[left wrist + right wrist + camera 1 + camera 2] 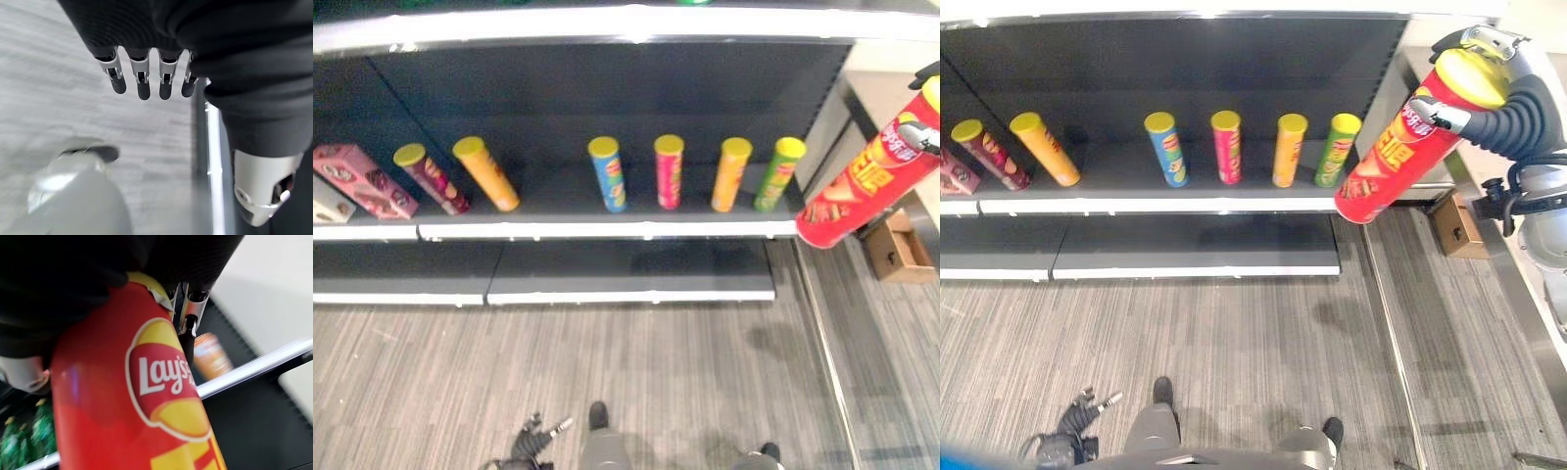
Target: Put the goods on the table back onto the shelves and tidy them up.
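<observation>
Right robot hand (1489,108) is raised at the right end of the shelving, fingers curled round the upper part of a red chip can (1400,157). The can has a yellow lid and hangs tilted, base pointing down toward the front right corner of the upper shelf (607,229), clear of the shelf. In the right wrist view the red chip can (142,396) sits tight against the palm with one dark-tipped finger (187,333) wrapped over it.

Six chip cans are on the upper shelf, all yellow-lidded. Left pair: maroon can (431,176) and orange can (486,173), close together. Right group, evenly spaced: blue can (608,174), pink can (669,171), a second orange can (730,174), green can (779,173). A pink box (364,180) lies at the shelf's far left.

Lower shelf (626,279) carries nothing visible. A cardboard box (899,249) sits on the floor to the right of the shelving.

Left robot hand (146,73) hangs low above the floor, fingers straight and relaxed, holding nothing.
</observation>
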Motion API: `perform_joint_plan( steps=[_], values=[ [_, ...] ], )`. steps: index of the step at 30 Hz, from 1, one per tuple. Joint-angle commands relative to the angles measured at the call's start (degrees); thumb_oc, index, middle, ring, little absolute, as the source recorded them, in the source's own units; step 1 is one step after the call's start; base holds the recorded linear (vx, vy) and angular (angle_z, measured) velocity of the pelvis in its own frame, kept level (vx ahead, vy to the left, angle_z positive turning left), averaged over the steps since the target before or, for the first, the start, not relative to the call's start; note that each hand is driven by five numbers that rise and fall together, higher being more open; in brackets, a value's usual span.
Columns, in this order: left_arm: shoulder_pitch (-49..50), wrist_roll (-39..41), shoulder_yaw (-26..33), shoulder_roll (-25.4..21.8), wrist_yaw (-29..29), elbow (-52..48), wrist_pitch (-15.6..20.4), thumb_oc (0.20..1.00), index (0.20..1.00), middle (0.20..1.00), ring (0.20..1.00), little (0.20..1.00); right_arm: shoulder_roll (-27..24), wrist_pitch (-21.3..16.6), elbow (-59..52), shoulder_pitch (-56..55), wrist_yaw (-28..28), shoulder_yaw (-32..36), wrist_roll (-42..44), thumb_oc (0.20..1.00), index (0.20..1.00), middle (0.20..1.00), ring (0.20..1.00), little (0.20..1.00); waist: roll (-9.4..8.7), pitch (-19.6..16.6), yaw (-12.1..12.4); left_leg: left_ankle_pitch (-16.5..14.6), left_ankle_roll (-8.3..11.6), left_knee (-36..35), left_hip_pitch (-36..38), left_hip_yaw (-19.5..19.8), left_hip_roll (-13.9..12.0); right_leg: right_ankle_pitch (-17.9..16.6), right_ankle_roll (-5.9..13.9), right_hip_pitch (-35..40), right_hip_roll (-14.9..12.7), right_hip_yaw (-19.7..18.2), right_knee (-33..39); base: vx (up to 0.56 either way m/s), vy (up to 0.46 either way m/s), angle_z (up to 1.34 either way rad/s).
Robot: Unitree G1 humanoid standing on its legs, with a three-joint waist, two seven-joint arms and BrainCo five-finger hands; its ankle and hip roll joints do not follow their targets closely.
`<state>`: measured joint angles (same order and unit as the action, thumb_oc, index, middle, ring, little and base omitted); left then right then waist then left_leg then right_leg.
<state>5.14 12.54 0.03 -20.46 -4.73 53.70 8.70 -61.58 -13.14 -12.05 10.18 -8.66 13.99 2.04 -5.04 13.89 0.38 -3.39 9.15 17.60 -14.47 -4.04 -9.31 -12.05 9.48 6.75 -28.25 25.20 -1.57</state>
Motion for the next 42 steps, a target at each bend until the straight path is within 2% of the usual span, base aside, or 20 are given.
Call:
perform_joint_plan(
  steps=[1,2,5,6,9,11,13,16,21,24,26,28,31,33,34,35,36,39,40,42],
  values=[
    [1.5,-1.6,0.3,-2.8,-1.2,-1.9,0.8,1.000,1.000,1.000,1.000,1.000,-3.8,-0.2,-1.3,5.8,-3.5,2.1,-1.7,0.200,0.200,0.200,0.200,0.200,1.46,-2.3,1.2,-2.5,0.10,-8.8,7.6,0.7,-3.6,0.8,5.52,-5.8,-0.9,-1.4,-0.8,-0.05,0.528,-0.02],
    [1.6,-1.7,0.9,-3.8,-0.9,-2.2,0.3,1.000,1.000,1.000,1.000,1.000,-2.7,0.0,-2.4,5.0,-3.7,2.9,-2.5,0.200,0.200,0.200,0.200,0.200,1.56,-1.7,0.8,-2.9,-1.92,-9.0,7.8,0.8,-1.5,0.5,4.90,-7.1,-1.5,-2.9,-3.5,-0.03,0.423,0.06],
    [1.1,-2.1,0.9,-4.6,-0.8,-2.0,0.2,1.000,1.000,1.000,1.000,1.000,-2.9,-0.1,-2.6,3.8,-3.6,3.7,-2.4,0.200,0.200,0.200,0.200,0.200,1.12,-1.6,-0.1,-2.2,-2.72,-10.0,7.8,1.0,-0.1,2.9,3.89,-8.5,0.4,-6.4,-5.4,0.00,0.304,0.20],
    [1.0,-2.6,0.7,-5.5,0.2,-2.2,0.0,1.000,1.000,1.000,1.000,1.000,-3.0,0.0,-2.4,3.3,-3.1,4.5,-1.9,0.200,0.200,0.200,0.200,0.200,1.35,-1.7,-0.7,-1.7,-3.77,-11.4,8.5,1.8,1.7,8.0,3.06,-9.3,6.3,-12.0,-6.6,0.06,0.300,0.28],
    [0.5,-3.9,0.2,-6.0,1.3,-1.2,-0.3,1.000,1.000,1.000,1.000,1.000,-3.3,-0.7,-2.2,4.4,-2.3,3.6,-0.9,0.200,0.200,0.200,0.200,0.200,1.08,-1.8,-1.2,-1.2,-5.21,-13.4,9.8,2.4,3.7,14.7,0.71,-10.1,14.4,-14.8,-7.2,0.08,0.249,0.11],
    [-0.5,-3.8,0.0,-6.0,1.4,-0.3,-0.7,1.000,1.000,1.000,1.000,1.000,-4.2,-0.9,-2.1,5.7,-1.7,2.3,-0.5,0.200,0.200,0.200,0.200,0.200,0.31,-0.9,-1.9,-1.1,-6.00,-14.1,10.7,3.0,5.5,15.4,-0.45,-12.9,20.2,-17.7,-6.7,0.06,0.153,0.14],
    [-1.0,-3.7,-0.1,-5.3,1.6,0.5,-0.8,1.000,1.000,1.000,1.000,1.000,-4.5,-1.4,-2.0,6.6,-1.7,1.4,0.0,0.200,0.200,0.200,0.200,0.200,-0.57,-0.7,-2.2,-0.8,-6.53,-14.9,11.2,3.5,7.7,14.7,-0.97,-14.5,24.1,-17.8,-4.7,0.07,0.128,0.47],
    [-2.5,-4.9,-1.6,-4.2,1.9,0.3,-0.6,1.000,1.000,1.000,1.000,1.000,-5.0,-2.3,-2.4,7.0,-1.5,0.8,0.7,0.200,0.200,0.200,0.200,0.200,-1.21,-0.2,-3.2,-1.2,-6.97,-15.7,11.9,4.7,10.3,14.2,-1.12,-16.1,27.5,-17.8,-2.7,0.11,0.088,0.18],
    [-3.5,-5.5,-2.9,-2.9,1.6,-0.3,-0.4,1.000,1.000,1.000,1.000,1.000,-5.0,-2.8,-4.3,6.8,-0.2,-0.2,2.2,0.200,0.200,0.200,0.200,0.200,-2.29,-0.1,-2.9,-4.0,-6.68,-11.9,11.5,4.8,12.1,13.5,-2.42,-12.5,26.8,-16.9,0.9,0.11,-0.039,0.21],
    [-3.4,-5.4,-2.9,-3.0,1.7,-1.7,-0.3,1.000,1.000,1.000,1.000,1.000,-6.1,-2.5,-5.4,8.5,1.2,-3.0,1.9,0.200,0.200,0.200,0.200,0.200,-2.67,0.9,-2.9,-8.6,-5.02,0.8,8.0,3.3,11.6,14.2,-3.02,-10.6,25.9,-16.3,1.7,0.10,-0.067,0.11],
    [-3.0,-4.8,-2.9,-2.6,1.4,-2.8,-0.4,1.000,1.000,1.000,1.000,1.000,-6.5,-2.2,-5.9,9.8,2.5,-5.9,2.1,0.200,0.200,0.200,0.200,0.200,-2.16,2.1,-2.1,-7.2,-3.20,9.9,5.0,2.2,10.4,15.0,-3.70,-7.9,25.7,-15.8,2.5,0.09,0.009,0.22],
    [-3.0,-3.2,-2.5,-2.3,1.1,-3.0,-0.7,1.000,1.000,1.000,1.000,1.000,-7.4,-1.2,-5.3,11.8,3.9,-10.1,1.4,0.200,0.200,0.200,0.200,0.200,-1.41,2.8,-1.4,-4.9,-2.10,12.7,2.8,2.0,7.3,16.0,-4.04,-6.2,25.6,-15.4,3.0,0.11,0.058,0.12],
    [-2.3,-1.8,-1.5,-2.7,0.3,-2.7,-0.6,1.000,1.000,1.000,1.000,1.000,-8.2,-1.1,-5.6,16.5,5.2,-16.2,2.0,0.200,0.200,0.200,0.200,0.200,-1.44,2.0,-0.8,-4.0,-2.19,4.2,3.7,3.0,2.9,16.9,-3.11,-5.5,24.2,-16.0,3.5,0.19,0.119,-0.05],
    [-2.2,-0.5,-0.9,-3.0,-0.5,-2.0,-0.5,1.000,1.000,1.000,1.000,1.000,-8.7,-1.4,-4.7,17.9,5.2,-18.5,2.4,0.200,0.200,0.200,0.200,0.200,-1.18,1.2,-0.2,-0.3,-1.46,-4.7,4.5,6.2,-0.5,17.7,-2.46,-6.1,23.3,-16.4,3.4,0.15,0.168,-0.01],
    [-2.1,-0.4,-0.8,-2.9,-0.5,-2.0,-0.5,1.000,1.000,1.000,1.000,1.000,-8.7,-1.4,-4.6,18.2,5.1,-18.8,2.4,0.200,0.200,0.200,0.200,0.200,-1.19,1.2,-0.3,0.1,-1.36,-5.4,4.9,6.2,-0.6,17.8,-2.53,-6.1,23.3,-16.4,3.3,0.21,0.242,-0.15],
    [-2.0,1.5,-0.6,-3.1,-1.3,-1.2,-0.2,1.000,1.000,1.000,1.000,1.000,-9.5,-1.4,-3.3,19.7,4.4,-20.6,2.6,0.200,0.200,0.200,0.200,0.200,-1.12,0.8,0.2,6.0,-0.15,-12.4,3.2,10.2,-4.6,18.9,-1.91,-5.4,22.6,-17.4,3.5,0.23,0.252,-0.13],
    [-1.9,2.0,-0.6,-3.3,-1.5,-1.0,-0.1,1.000,1.000,1.000,1.000,1.000,-10.0,-1.3,-2.7,19.9,4.0,-21.0,2.7,0.200,0.200,0.200,0.200,0.200,-1.15,0.5,0.5,7.6,0.48,-15.7,2.5,12.0,-6.0,19.6,-1.56,-4.4,22.3,-18.0,3.9,0.32,0.368,0.02],
    [-1.8,1.2,-1.3,-3.7,-1.6,0.1,-0.4,1.000,1.000,1.000,1.000,1.000,-10.4,-0.6,-2.1,17.6,3.4,-19.6,1.9,0.200,0.200,0.200,0.200,0.200,-0.94,-0.2,0.5,9.8,2.42,-20.1,-0.4,11.9,-7.7,21.5,-0.35,-1.2,20.6,-18.9,4.5,0.31,0.425,0.05],
    [-1.6,0.4,-1.7,-3.8,-1.0,0.0,-0.4,1.000,1.000,1.000,1.000,1.000,-10.0,-0.1,-2.5,16.2,3.7,-18.7,1.2,0.200,0.200,0.200,0.200,0.200,0.44,-1.1,0.8,10.2,3.22,-20.7,0.3,11.4,-7.7,21.5,0.75,0.1,19.2,-19.4,4.0,0.32,0.658,-0.26],
    [-2.6,-0.8,-2.2,-3.9,-1.0,0.6,-0.5,1.000,1.000,1.000,1.000,1.000,-9.3,0.3,-2.5,16.0,4.0,-18.2,-0.7,0.200,0.200,0.200,0.200,0.200,1.22,-1.6,0.7,9.6,3.53,-19.9,1.9,12.4,-6.4,20.5,1.76,-0.1,17.0,-19.7,2.8,0.25,0.611,-0.29]
  ],
)
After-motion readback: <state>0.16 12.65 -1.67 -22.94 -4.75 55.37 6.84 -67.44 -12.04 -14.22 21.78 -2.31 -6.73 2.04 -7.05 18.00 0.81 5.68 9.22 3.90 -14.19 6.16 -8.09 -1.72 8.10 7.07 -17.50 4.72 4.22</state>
